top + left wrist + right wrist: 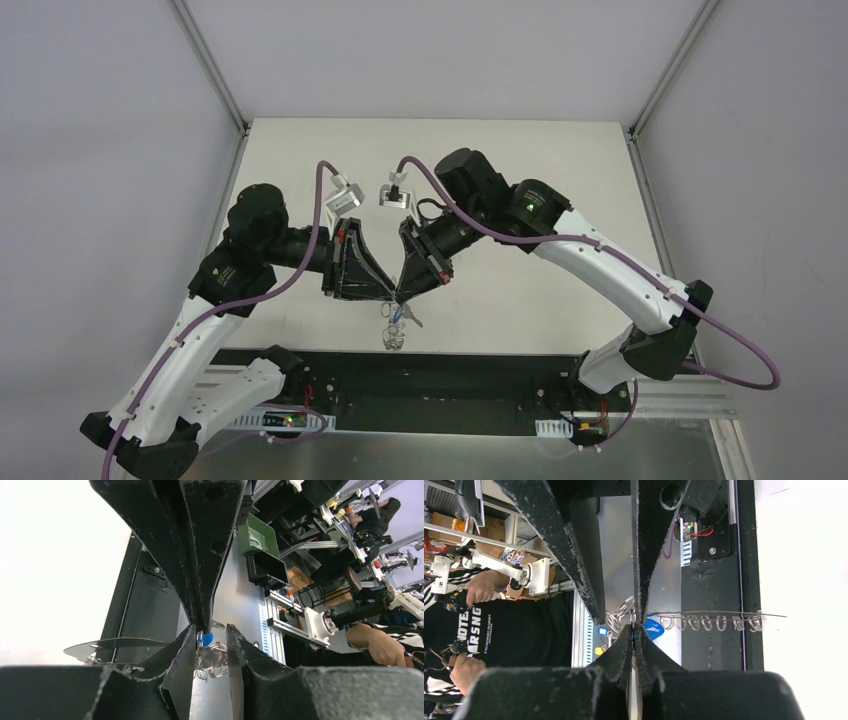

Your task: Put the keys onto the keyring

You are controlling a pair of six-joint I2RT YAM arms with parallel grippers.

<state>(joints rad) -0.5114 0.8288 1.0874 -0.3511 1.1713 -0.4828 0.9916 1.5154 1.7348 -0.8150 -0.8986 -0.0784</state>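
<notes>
Both grippers meet tip to tip high over the table. My right gripper [401,297] [634,626] is shut, and a thin metal part of the blue key [655,629] [207,639] [399,314] sits pinched edge-on between its tips. The keyring [704,622] [214,661] [393,337] is a bunch of thin wire loops; it hangs just beside the key. My left gripper [387,297] [210,627] stands open, its jaws either side of the right gripper's tips, with a bunch of the ring's loops in the gap. Whether those loops touch its fingers is unclear.
The black base rail [430,375] runs along the table's near edge. Small blue [602,630] and yellow [599,650] tagged keys show beyond the grippers in the right wrist view. A person and benches stand past the table.
</notes>
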